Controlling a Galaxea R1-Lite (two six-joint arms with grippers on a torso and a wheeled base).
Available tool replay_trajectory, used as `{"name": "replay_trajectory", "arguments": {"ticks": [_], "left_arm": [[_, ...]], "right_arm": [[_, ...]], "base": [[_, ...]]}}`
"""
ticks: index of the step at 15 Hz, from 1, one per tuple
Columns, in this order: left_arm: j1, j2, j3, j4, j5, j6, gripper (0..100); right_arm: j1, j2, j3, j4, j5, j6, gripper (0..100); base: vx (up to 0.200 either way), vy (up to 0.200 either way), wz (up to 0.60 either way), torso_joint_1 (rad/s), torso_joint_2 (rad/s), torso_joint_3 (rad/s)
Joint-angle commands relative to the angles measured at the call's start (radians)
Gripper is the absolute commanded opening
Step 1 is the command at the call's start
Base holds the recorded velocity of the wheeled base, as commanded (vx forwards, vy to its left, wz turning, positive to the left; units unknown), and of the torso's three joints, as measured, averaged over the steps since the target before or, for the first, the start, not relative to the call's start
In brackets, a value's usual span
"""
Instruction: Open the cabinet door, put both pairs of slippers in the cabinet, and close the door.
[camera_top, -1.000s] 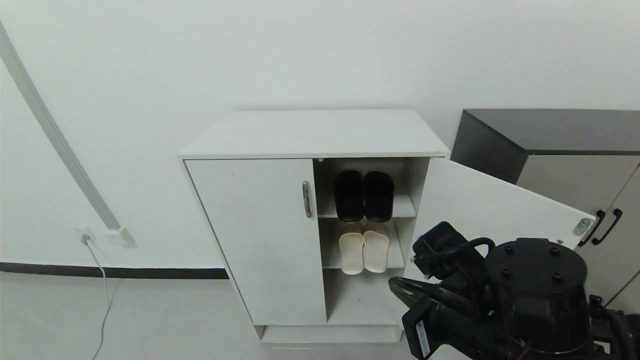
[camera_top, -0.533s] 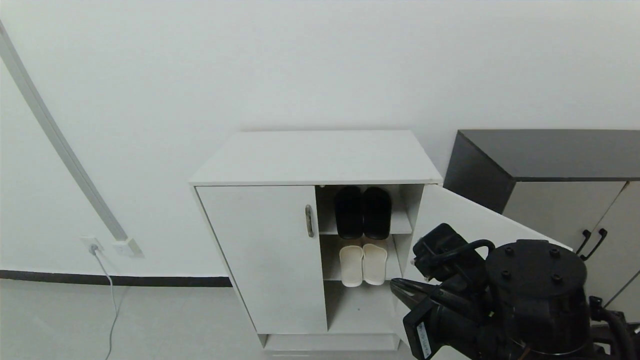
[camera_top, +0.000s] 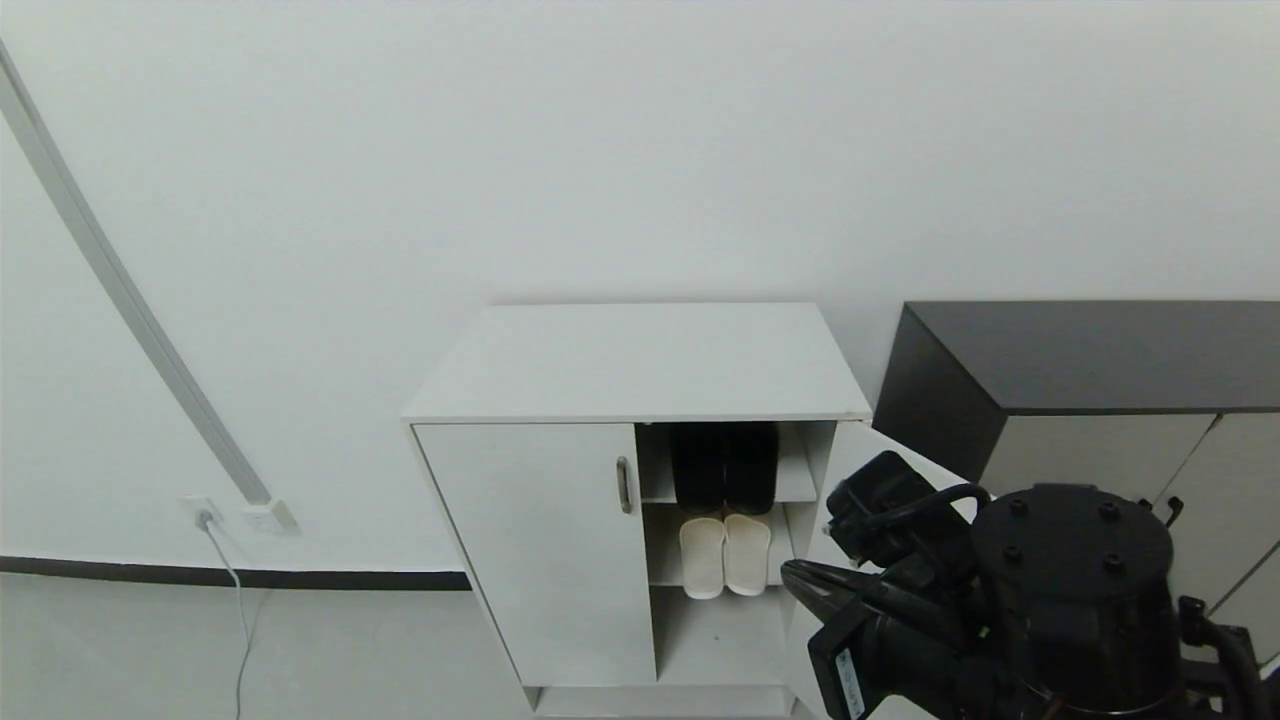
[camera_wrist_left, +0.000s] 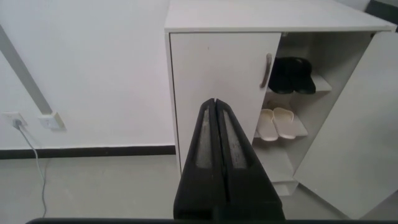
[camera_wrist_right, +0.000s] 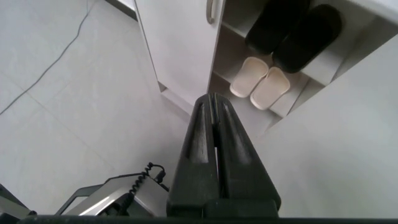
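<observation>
The white cabinet (camera_top: 640, 360) stands against the wall, its left door (camera_top: 535, 550) closed and its right door (camera_wrist_left: 354, 137) swung open. Black slippers (camera_top: 723, 467) lie on the upper shelf, white slippers (camera_top: 725, 555) on the shelf below. My right gripper (camera_top: 805, 583) hangs in front of the open side, low at the right, apart from the cabinet. In the right wrist view this gripper (camera_wrist_right: 214, 98) is shut and empty, above the floor before the white slippers (camera_wrist_right: 260, 84). My left gripper (camera_wrist_left: 216, 102) is shut and empty too, facing the closed door (camera_wrist_left: 217, 68).
A dark cabinet (camera_top: 1080, 360) stands just right of the white one, behind the open door. A wall socket with a hanging cable (camera_top: 225, 560) and a slanted grey duct (camera_top: 120, 290) are at the left. Bare floor (camera_wrist_right: 74, 124) lies before the cabinet.
The whole head picture has shifted: the cabinet now sits lower and looks smaller, so the camera has drawn back. Slippers stay on their shelves; the right arm keeps its place in the picture.
</observation>
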Motion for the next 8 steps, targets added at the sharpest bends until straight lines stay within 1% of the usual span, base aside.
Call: {"name": "replay_trajectory", "arguments": {"ticks": [1, 4, 8], "left_arm": [[0.000, 0.000, 0.000, 0.000, 0.000, 0.000, 0], [0.001, 0.000, 0.000, 0.000, 0.000, 0.000, 0], [0.001, 0.000, 0.000, 0.000, 0.000, 0.000, 0]], "right_arm": [[0.000, -0.001, 0.000, 0.000, 0.002, 0.000, 0], [0.000, -0.002, 0.001, -0.003, 0.003, 0.002, 0], [0.000, -0.001, 0.003, -0.002, 0.002, 0.000, 0]], "base": [[0.000, 0.000, 0.00, 0.217, -0.47, -0.266], [0.000, 0.000, 0.00, 0.193, -0.41, -0.225], [0.000, 0.000, 0.00, 0.166, -0.36, -0.200]]}}
